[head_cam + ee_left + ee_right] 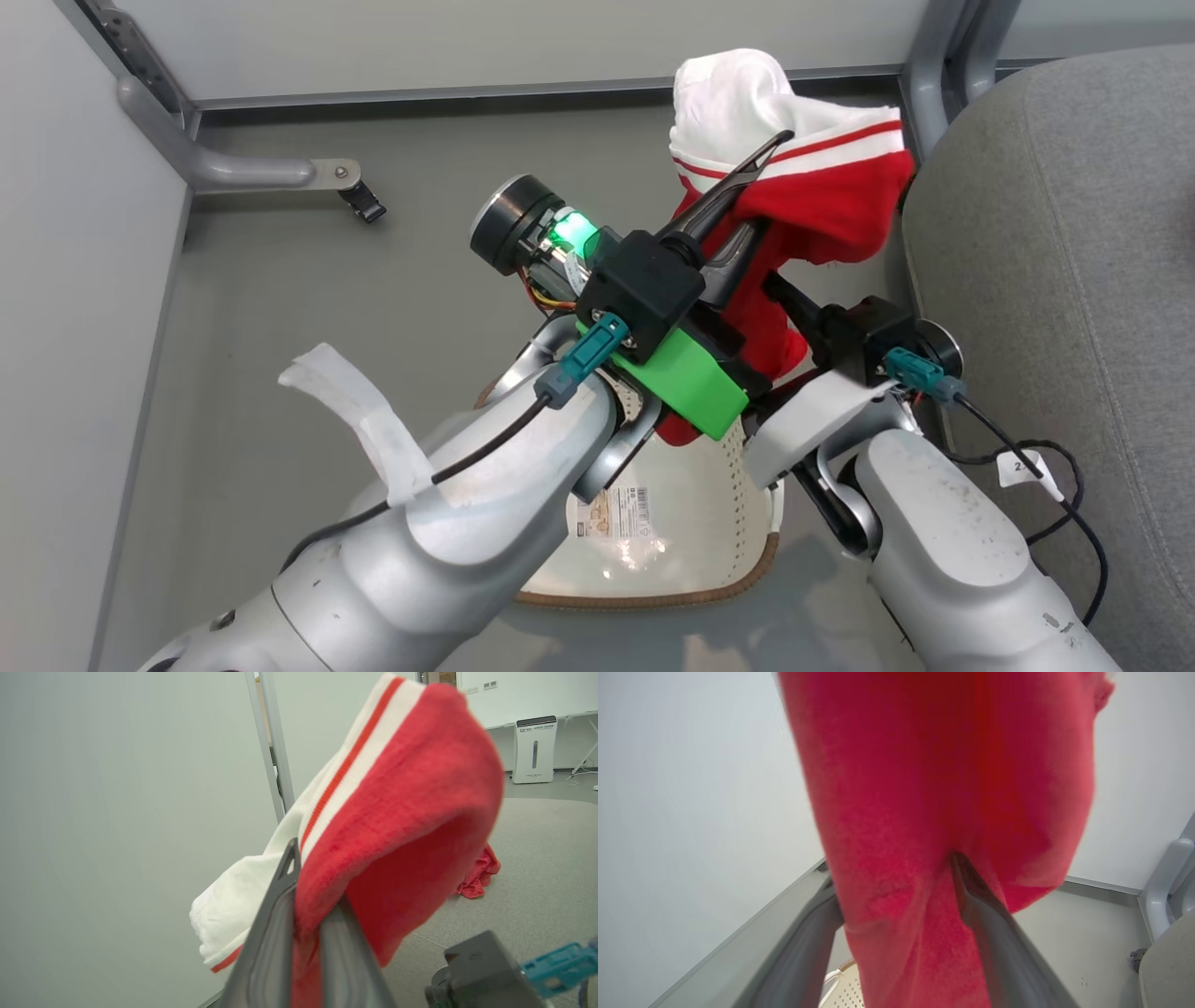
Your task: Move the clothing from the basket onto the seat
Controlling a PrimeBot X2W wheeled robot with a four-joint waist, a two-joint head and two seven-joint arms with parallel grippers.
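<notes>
One bright red crumpled soft garment (479, 875) is already lying on the large grey fabric-upholstered seat cushion (551, 858), showing past the cloth in the left wrist view, so roughly half the job is looking done. The second red garment with white striped trim (822, 196) is hanging lifted over the far end of the cream-white perforated plastic basket (653, 598) with its brown woven-look rim, just beside the seat's edge and not yet over it; can't tell whether its lower end is clearing the basket. Left gripper (761, 187) is clamping a fold of that second garment, jaws closed on the cloth. Right gripper (892, 877) is standing with jaws spread wide, red fabric draping down between its fingers, pinching nothing. Basket bottom, where showing, is looking bare except for a paper label (611, 513); the arms are hiding part of it. Remaining, by my judgement: swinging the held garment over the cushion and letting go. Everything is sitting on a smooth grey floor (308, 308), with white wall panels (75, 327) and a grey metal frame leg (233, 171) closing the corner; a white floor-standing appliance (534, 749) is standing far back in the room
</notes>
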